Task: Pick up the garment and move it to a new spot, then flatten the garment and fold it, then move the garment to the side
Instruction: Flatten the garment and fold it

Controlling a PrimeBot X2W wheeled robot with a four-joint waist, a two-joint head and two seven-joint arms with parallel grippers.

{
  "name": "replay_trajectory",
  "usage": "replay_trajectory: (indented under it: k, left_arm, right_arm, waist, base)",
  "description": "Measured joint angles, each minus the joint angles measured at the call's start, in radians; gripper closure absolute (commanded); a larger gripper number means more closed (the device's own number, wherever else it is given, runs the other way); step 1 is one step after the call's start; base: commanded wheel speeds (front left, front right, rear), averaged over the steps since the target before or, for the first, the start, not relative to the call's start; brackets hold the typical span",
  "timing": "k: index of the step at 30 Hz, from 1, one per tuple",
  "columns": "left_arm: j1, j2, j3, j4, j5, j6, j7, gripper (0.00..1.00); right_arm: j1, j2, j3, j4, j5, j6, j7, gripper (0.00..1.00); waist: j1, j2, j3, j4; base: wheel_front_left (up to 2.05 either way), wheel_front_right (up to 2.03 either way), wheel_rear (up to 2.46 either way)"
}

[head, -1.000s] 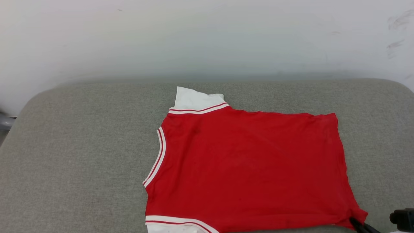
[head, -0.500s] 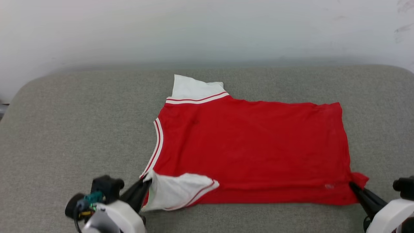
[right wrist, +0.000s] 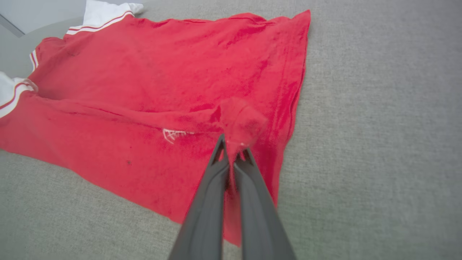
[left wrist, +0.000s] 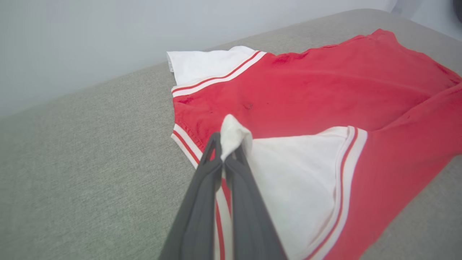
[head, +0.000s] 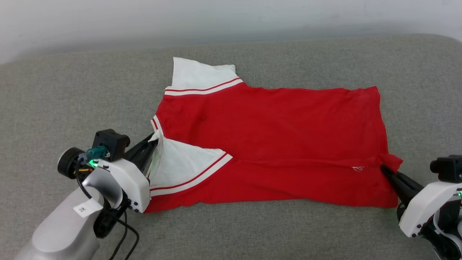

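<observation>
We find the garment (head: 274, 133) spread across the middle of the grey upholstered surface (head: 65, 90), collar end to our left, hem to our right, plain red cloth facing up

Its near long edge is lifted and turned over onto the body, making a folded band that runs from sleeve to hem. The near sleeve (head: 184, 162), white with red-and-white striped trim, lies folded onto the red body. The far sleeve (head: 196, 74) lies flat on the surface, pointing toward the wall (head: 144, 18). A small white logo (head: 357, 168) sits on the turned-over band, just beside the near hem corner

Our left gripper (head: 152, 141): jaws pinched narrow on the tip of the near sleeve. In the left wrist view we see white cloth bunched over the fingertips, the striped collar trim just beside them

Our right gripper (head: 385, 169): jaws pinched narrow on the near hem corner. In the right wrist view a red tuft stands up above the tips

We cannot tell how high either gripper sits, or whether either touches the surface

Further out: the left forearm (head: 61, 234) is pale grey with a small white label (head: 85, 208), a green light (head: 94, 163) glows at the wrist, and a black cable (head: 124, 231) loops beside it. The pale wall runs along the far edge of the surface
</observation>
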Motion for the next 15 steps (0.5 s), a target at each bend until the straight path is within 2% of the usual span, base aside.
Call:
replay_trajectory:
  k: [8,15]
  left_arm:
    - [-0.100,-0.044,-0.029,0.163,-0.007,-0.036,-0.009,1.00]
    - [-0.136,-0.089,-0.083,0.297,-0.025,-0.048,-0.031,1.00]
  right_arm:
    - [-0.111,0.000,0.049,0.073,-0.007,0.000,0.017,1.00]
    - [-0.169,0.011,0.098,0.179,-0.027,0.000,0.036,1.00]
  waist:
    - [0.0000,0.0000,0.069,-0.006]
    - [0.0000,0.0000,0.100,-0.004]
  base:
    - [0.00,0.00,0.00]
    - [0.00,0.00,0.00]
